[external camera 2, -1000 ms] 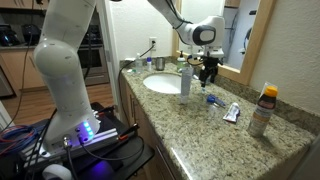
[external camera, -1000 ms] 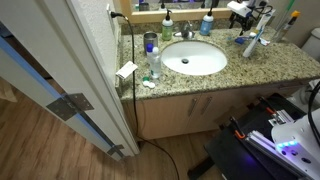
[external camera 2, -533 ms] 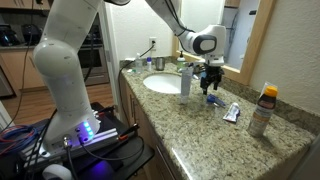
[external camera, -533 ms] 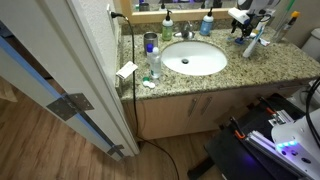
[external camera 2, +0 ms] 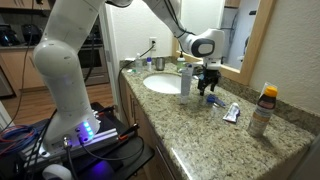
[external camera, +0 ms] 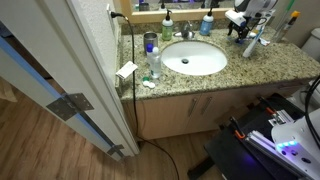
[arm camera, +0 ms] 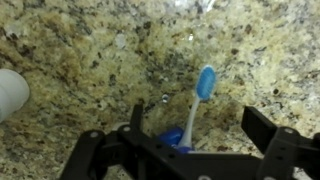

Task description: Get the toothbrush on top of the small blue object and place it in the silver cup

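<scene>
In the wrist view a toothbrush (arm camera: pixel 203 88) with a blue head and white handle lies with its handle end on the small blue object (arm camera: pixel 174 138), on the speckled granite counter. My gripper (arm camera: pixel 200 125) is open. Its two dark fingers stand on either side of the handle, just above the counter. In an exterior view the gripper (external camera 2: pixel 208 86) hangs right over the small blue object (external camera 2: pixel 212 99), to the right of the sink. The silver cup (external camera 2: pixel 158 63) stands on the far side of the sink, and it also shows in an exterior view (external camera: pixel 150 42).
The white sink (external camera: pixel 193 58) takes up the middle of the granite counter (external camera 2: pixel 200 125). A white tube (external camera 2: pixel 185 80) stands at the sink's edge close to my gripper. A toothpaste tube (external camera 2: pixel 232 113) and an orange-capped bottle (external camera 2: pixel 262 110) lie further along. A mirror frame stands behind.
My gripper has come down towards the counter, closer to the toothbrush and the small blue object. Nothing else has moved.
</scene>
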You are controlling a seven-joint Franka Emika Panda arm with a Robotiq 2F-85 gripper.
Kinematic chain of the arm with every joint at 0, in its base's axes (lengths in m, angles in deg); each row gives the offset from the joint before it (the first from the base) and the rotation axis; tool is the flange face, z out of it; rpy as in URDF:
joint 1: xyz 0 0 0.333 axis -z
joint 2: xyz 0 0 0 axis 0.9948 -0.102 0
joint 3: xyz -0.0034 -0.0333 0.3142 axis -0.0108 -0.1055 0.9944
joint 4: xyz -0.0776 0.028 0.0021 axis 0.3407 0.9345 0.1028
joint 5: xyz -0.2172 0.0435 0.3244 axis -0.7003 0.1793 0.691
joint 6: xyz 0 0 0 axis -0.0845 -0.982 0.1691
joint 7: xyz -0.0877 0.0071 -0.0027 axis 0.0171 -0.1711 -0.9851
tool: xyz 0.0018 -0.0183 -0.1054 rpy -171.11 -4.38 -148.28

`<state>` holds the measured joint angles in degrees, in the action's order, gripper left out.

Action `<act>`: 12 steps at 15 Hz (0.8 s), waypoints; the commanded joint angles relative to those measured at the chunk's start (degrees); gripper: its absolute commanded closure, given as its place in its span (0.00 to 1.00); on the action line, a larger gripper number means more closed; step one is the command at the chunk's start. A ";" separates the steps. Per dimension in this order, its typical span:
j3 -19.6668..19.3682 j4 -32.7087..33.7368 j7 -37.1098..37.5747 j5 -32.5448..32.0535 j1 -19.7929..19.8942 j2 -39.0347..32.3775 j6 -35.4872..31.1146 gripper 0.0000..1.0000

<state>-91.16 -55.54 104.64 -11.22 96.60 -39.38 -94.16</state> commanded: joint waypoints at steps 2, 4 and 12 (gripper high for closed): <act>-0.23 0.21 -0.51 0.14 -0.18 -0.56 -0.10 0.25; 0.01 0.13 -0.86 0.37 -0.06 -0.53 -0.05 0.33; -0.46 0.07 -0.40 -0.21 -0.43 -0.37 -0.22 0.90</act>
<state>-91.25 -55.40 104.70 -11.31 96.42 -39.72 -94.17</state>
